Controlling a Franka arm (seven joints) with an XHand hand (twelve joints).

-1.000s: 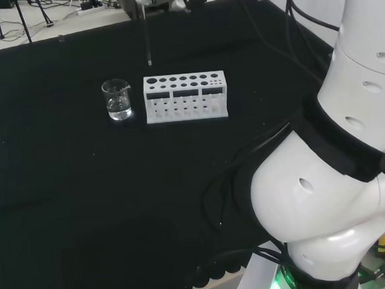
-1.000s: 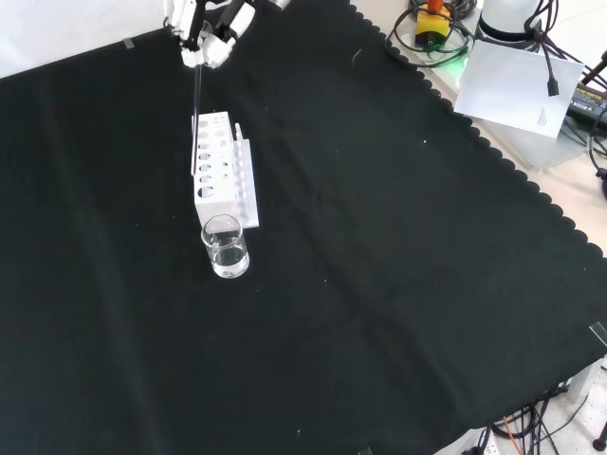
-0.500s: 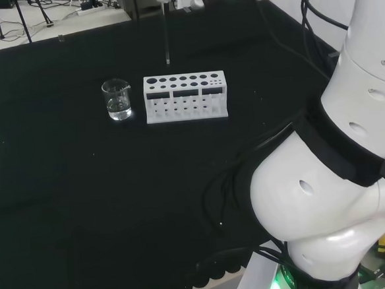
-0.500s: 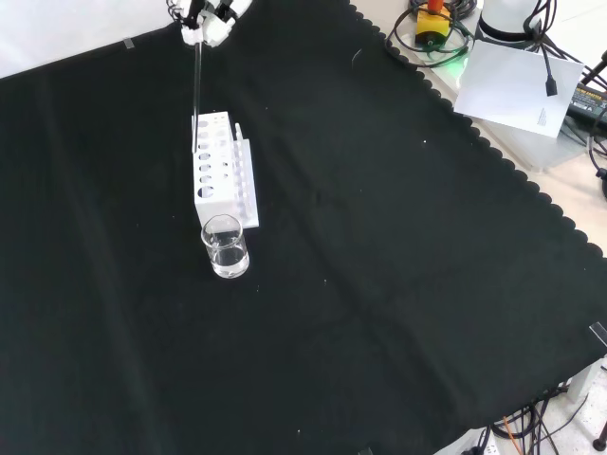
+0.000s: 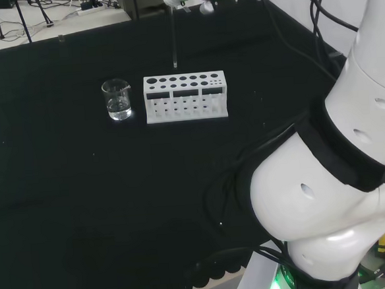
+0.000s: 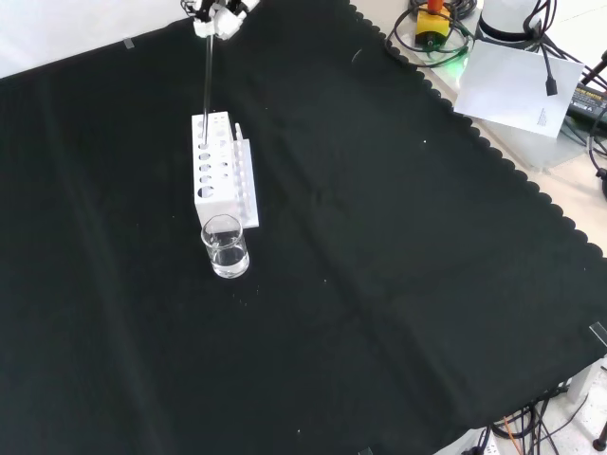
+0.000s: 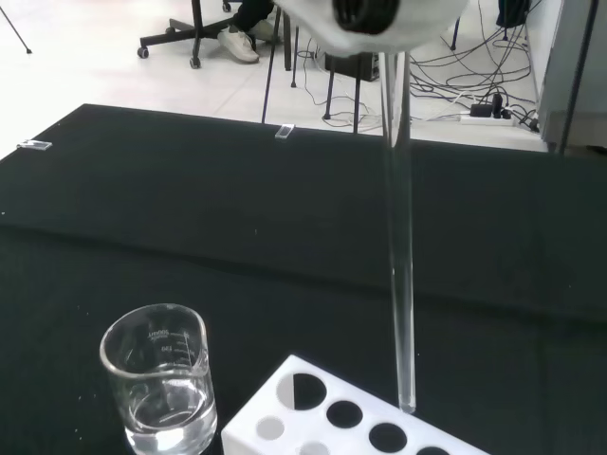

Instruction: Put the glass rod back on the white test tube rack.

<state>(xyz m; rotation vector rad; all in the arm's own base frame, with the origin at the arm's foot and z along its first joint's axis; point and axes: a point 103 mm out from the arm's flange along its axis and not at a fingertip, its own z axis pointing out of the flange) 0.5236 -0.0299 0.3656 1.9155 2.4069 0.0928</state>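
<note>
Glass rod is pinched upright by the hand, tip hung just above the white test tube rack. Beaker is set beside it on black cloth. Cables and chair legs are seen on the floor behind.

Desk: covered in black cloth with a scalloped edge at the right. White rack: left of centre, holes on top, long side running away from the camera. Small clear beaker: just in front of the rack's near end, a little clear liquid inside. Glass rod: upright, lower tip above the rack's far holes. Hand: at the top edge, fingers pinched on the rod's upper end. Sheet of white paper: off the cloth, upper right, among cables.
</note>
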